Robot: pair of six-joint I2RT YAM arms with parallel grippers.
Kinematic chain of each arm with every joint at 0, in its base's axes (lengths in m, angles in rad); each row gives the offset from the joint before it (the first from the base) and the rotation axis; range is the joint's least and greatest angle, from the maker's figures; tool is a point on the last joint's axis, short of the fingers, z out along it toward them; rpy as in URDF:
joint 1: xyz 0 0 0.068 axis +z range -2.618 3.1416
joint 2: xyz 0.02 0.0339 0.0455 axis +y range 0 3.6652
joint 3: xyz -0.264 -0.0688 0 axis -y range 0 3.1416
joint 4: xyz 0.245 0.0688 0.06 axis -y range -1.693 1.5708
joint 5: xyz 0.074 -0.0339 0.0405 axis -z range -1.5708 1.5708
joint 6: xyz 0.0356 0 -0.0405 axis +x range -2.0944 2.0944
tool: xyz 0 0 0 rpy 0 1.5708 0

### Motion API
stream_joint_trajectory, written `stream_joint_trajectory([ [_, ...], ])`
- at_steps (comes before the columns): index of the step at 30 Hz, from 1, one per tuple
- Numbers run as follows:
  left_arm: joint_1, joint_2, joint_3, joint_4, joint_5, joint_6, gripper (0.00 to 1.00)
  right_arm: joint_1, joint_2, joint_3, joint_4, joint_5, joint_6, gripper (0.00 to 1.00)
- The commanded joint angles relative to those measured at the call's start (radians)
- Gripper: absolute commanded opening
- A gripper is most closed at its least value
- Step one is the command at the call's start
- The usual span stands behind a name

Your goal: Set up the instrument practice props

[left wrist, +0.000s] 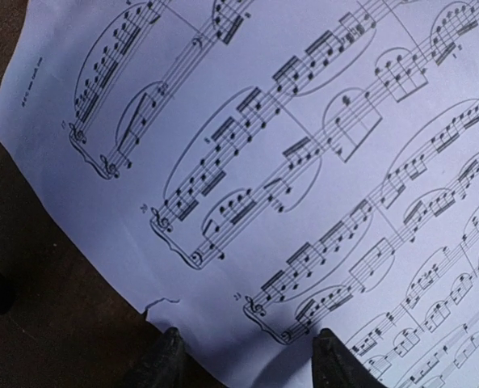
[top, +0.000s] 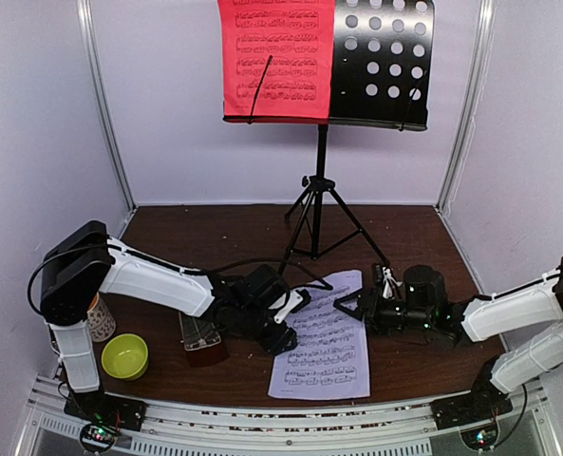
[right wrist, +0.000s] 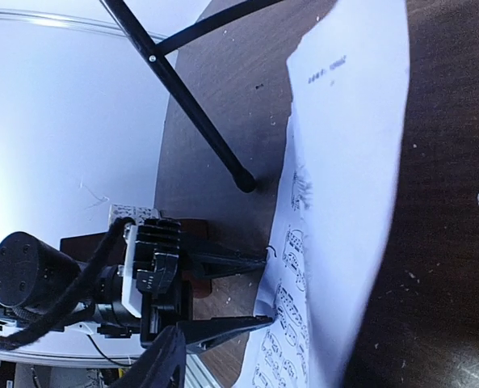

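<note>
White sheet lying on the bench, its right side curving up. Music stand upright behind the white sheet, the red sheet resting on its desk. Left tool at the white sheet's left edge, fingers apart, one on either side of that edge. Right tool at the white sheet's right edge, fingers apart. Metronome, bowl and mug left of the white sheet

Overhead light was soft and even. From my left wrist the white sheet looked sharp but bluish; the fingertips of my left hand were dark, blurred, throwing faint shadow. From my right wrist the wall glared white, and part of the sheet was smeared.
</note>
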Motion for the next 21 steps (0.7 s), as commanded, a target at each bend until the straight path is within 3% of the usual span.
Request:
stream_joint_trajectory([
  [1, -0.005, 0.034, 0.004, 0.007, 0.021, 0.002, 0.55, 0.002, 0.035, 0.025, -0.032, -0.011, -0.014, 0.52],
  [6, -0.005, 0.022, 0.002, 0.009, 0.016, 0.002, 0.55, 0.002, 0.032, 0.049, -0.206, 0.056, -0.089, 0.39],
  [13, -0.005, -0.081, -0.028, 0.034, -0.01, 0.002, 0.56, 0.002, -0.138, 0.113, -0.451, 0.161, -0.306, 0.0],
  [21, -0.005, -0.308, -0.093, 0.137, -0.044, 0.009, 0.79, 0.004, -0.466, 0.174, -0.626, 0.127, -0.661, 0.0],
])
